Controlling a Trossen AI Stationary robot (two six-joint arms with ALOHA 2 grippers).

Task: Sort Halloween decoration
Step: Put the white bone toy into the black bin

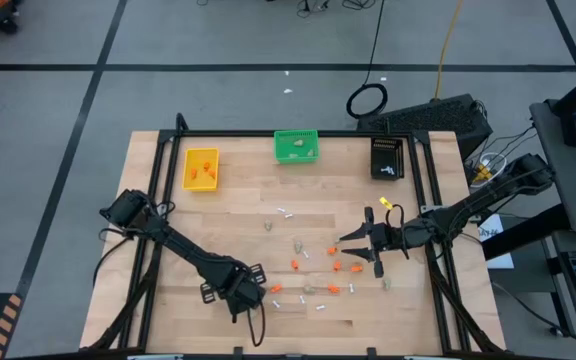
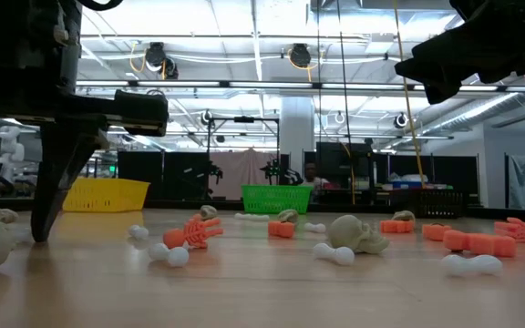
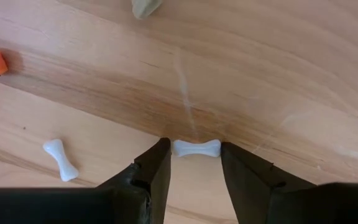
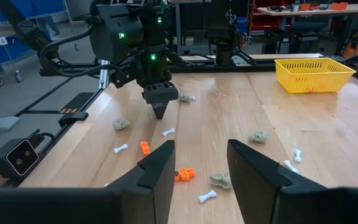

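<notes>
left gripper down at the table's near edge, fingers part open around a white bone, not yet gripped | right gripper raised above the table's right half, fingers apart, nothing held | orange bits, skulls and bones scattered mid-table.

robotics lab – taped grey floor, ceiling lights, framed wooden table, equipment racks behind
</notes>
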